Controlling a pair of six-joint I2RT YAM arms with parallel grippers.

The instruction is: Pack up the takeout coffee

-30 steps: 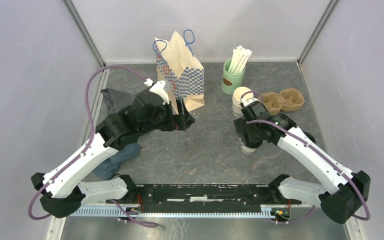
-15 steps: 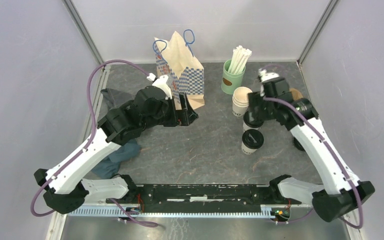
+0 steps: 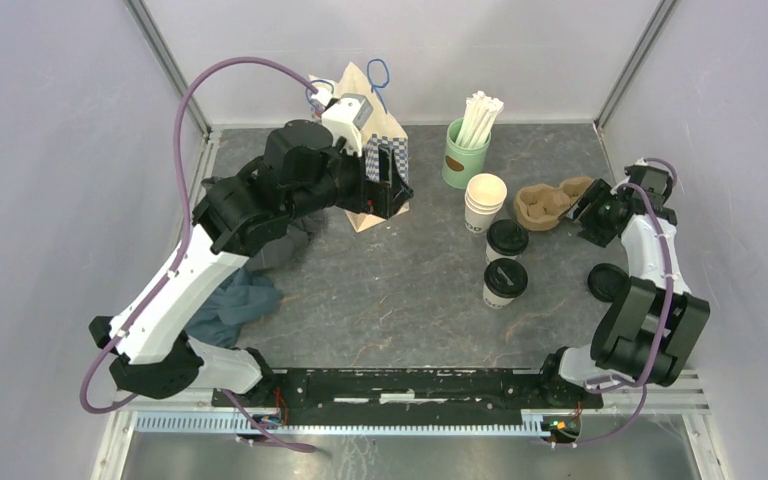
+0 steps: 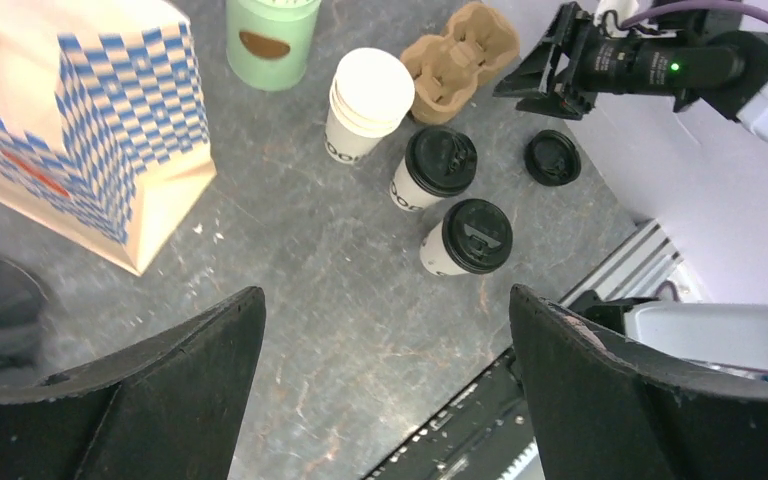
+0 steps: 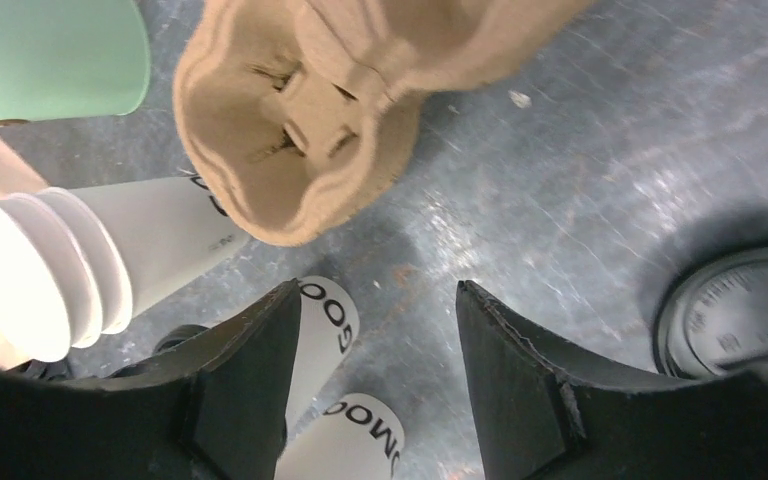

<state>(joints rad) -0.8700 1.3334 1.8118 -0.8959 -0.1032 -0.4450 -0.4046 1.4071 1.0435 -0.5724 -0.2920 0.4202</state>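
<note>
Two takeout coffee cups, white with black lids, stand side by side mid-table: one [image 3: 507, 238] just behind the other [image 3: 505, 279]. The left wrist view shows them too, the far one [image 4: 438, 165] and the near one [image 4: 468, 238]. My right gripper [image 3: 584, 209] is open and empty, low at the right end of the brown pulp carrier [image 3: 552, 200]. Its wrist view [image 5: 378, 290] shows the carrier [image 5: 300, 130] just ahead. My left gripper [image 3: 392, 188] is open and empty, raised in front of the paper bag [image 3: 357, 85], with its fingers spread wide [image 4: 387, 300].
A stack of unlidded white cups [image 3: 485, 201] stands by a green cup of straws [image 3: 465, 152]. A loose black lid [image 3: 607, 280] lies at the right. A dark cloth [image 3: 240, 298] lies at the left. The checked bag [image 4: 90, 130] stands at the back.
My right gripper has left the lidded cups and swung right and back to the carrier's right end. My left gripper has risen and moved back toward the bag.
</note>
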